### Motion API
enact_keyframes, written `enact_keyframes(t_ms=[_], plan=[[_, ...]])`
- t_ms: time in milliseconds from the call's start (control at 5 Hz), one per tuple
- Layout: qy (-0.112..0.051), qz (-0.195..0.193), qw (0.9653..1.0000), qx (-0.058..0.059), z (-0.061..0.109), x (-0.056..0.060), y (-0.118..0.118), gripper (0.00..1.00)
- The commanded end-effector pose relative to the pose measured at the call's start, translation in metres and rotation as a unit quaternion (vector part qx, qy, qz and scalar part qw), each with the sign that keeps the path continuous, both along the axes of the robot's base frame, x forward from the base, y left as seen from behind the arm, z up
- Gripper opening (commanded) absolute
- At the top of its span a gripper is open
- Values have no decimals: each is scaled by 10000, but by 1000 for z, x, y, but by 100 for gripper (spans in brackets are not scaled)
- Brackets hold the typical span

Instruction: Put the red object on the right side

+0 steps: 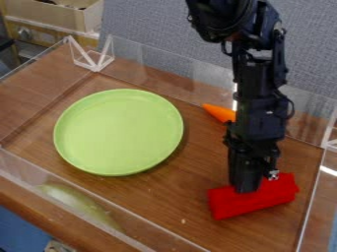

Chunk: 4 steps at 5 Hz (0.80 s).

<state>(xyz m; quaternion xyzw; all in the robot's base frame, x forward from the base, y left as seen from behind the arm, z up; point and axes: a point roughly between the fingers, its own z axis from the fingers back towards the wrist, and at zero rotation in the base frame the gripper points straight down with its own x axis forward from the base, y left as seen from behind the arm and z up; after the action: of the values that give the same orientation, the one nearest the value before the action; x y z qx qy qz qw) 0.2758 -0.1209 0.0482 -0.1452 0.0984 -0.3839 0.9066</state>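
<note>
The red object [253,200], a bright red brick-shaped block, lies on the wooden table at the lower right, close to the right clear wall. My gripper [249,182] points steeply down onto its top, and its black fingers are shut on the block's upper edge. The fingertips are hard to tell apart against the dark arm. An orange toy carrot [219,112] lies behind the arm, mostly hidden by it.
A lime green plate [118,131] sits left of centre on the table. Clear acrylic walls [158,228] ring the work area. A small clear stand [89,52] is at the back left, with cardboard boxes [53,12] beyond it.
</note>
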Motion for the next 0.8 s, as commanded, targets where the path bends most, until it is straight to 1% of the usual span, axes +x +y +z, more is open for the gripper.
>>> enact_keyframes(t_ms=[0, 200, 600], plan=[[-134, 154, 9998, 38, 7, 15, 2, 0], [-107, 168, 9998, 89, 5, 19, 0, 0], [-49, 194, 9997, 127, -5, 18, 1, 0]])
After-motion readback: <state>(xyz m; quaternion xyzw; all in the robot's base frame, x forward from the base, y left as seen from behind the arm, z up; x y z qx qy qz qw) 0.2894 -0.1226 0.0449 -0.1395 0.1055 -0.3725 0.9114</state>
